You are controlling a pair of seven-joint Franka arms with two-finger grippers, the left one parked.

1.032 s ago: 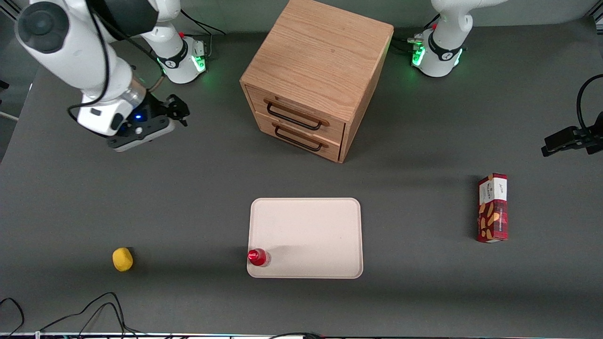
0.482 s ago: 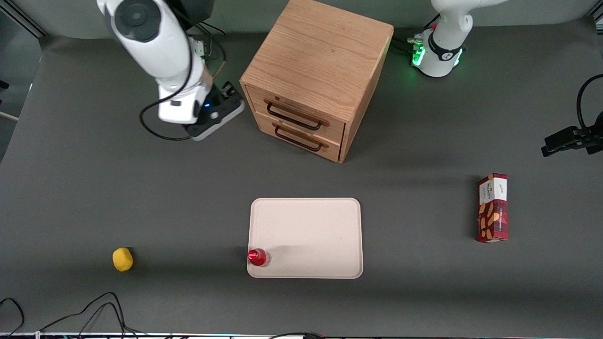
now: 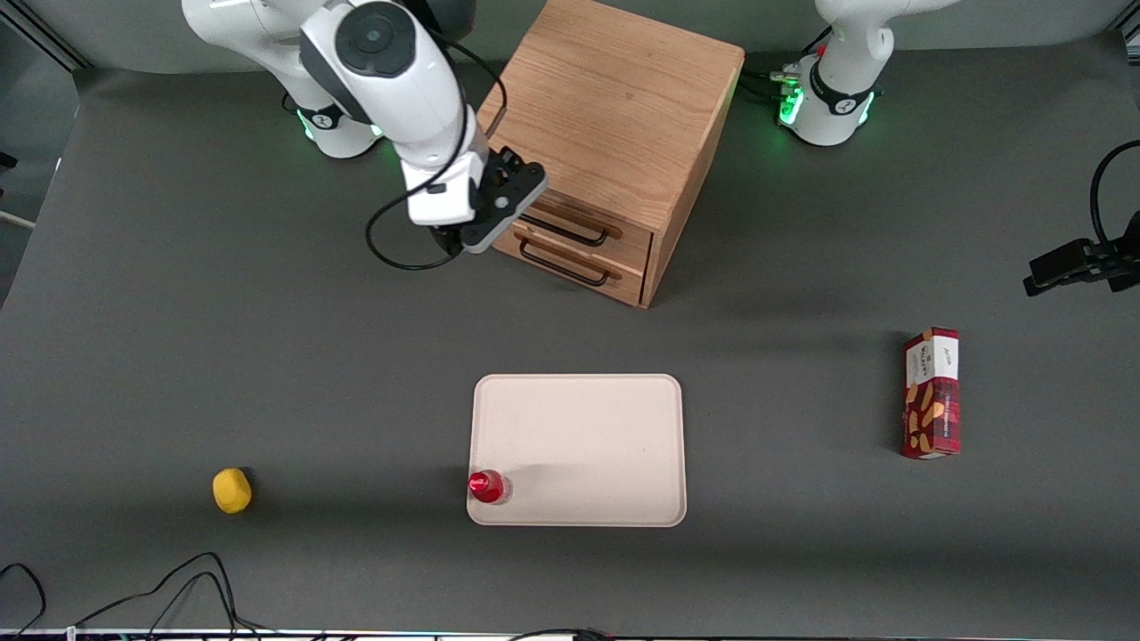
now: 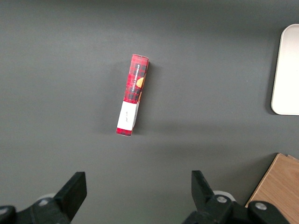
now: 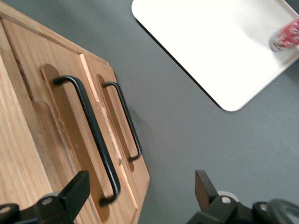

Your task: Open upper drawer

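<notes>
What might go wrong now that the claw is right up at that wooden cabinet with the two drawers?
The open claw hovers at one end of the upper drawer's long black wire handle, not its middle, so a pull from there might skew the light oak upper drawer. The bottom drawer's matching black handle sits just below, so the claw could close on the wrong one. The boxy wooden cabinet looks unanchored on the table; a pull might drag it along.
</notes>
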